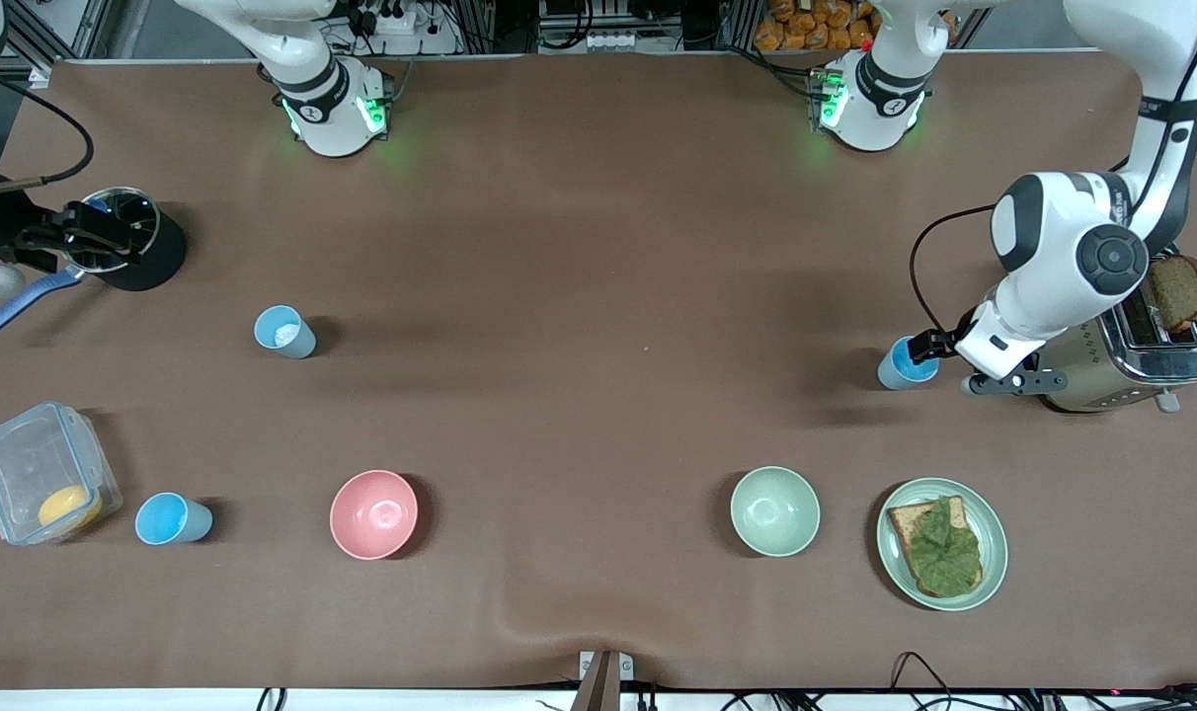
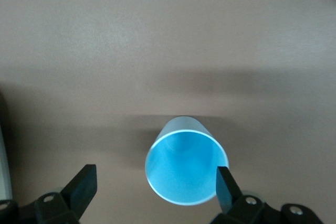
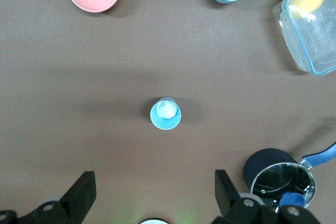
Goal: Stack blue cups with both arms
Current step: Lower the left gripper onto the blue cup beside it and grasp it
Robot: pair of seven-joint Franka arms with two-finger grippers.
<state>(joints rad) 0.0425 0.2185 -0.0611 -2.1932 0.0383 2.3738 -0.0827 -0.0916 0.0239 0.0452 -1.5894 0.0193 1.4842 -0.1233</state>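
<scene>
Three blue cups stand on the brown table. One cup (image 1: 903, 365) is at the left arm's end, next to the toaster. My left gripper (image 1: 922, 348) is low over it and open. In the left wrist view the cup (image 2: 186, 167) lies between the fingers, off centre, with one fingertip (image 2: 226, 184) at its rim. A second cup (image 1: 284, 332), with something white inside, stands toward the right arm's end. A third (image 1: 172, 519) is nearer the front camera, beside a plastic box. My right gripper (image 3: 152, 190) is open and empty, high above the second cup (image 3: 166, 114). It is at the left edge of the front view.
A pink bowl (image 1: 373, 513), a pale green bowl (image 1: 774, 511) and a plate (image 1: 994, 553) with toast and lettuce sit near the front edge. A toaster (image 1: 1142, 355) holds bread. A clear box (image 1: 40, 474) and a black pot (image 1: 134, 242) are at the right arm's end.
</scene>
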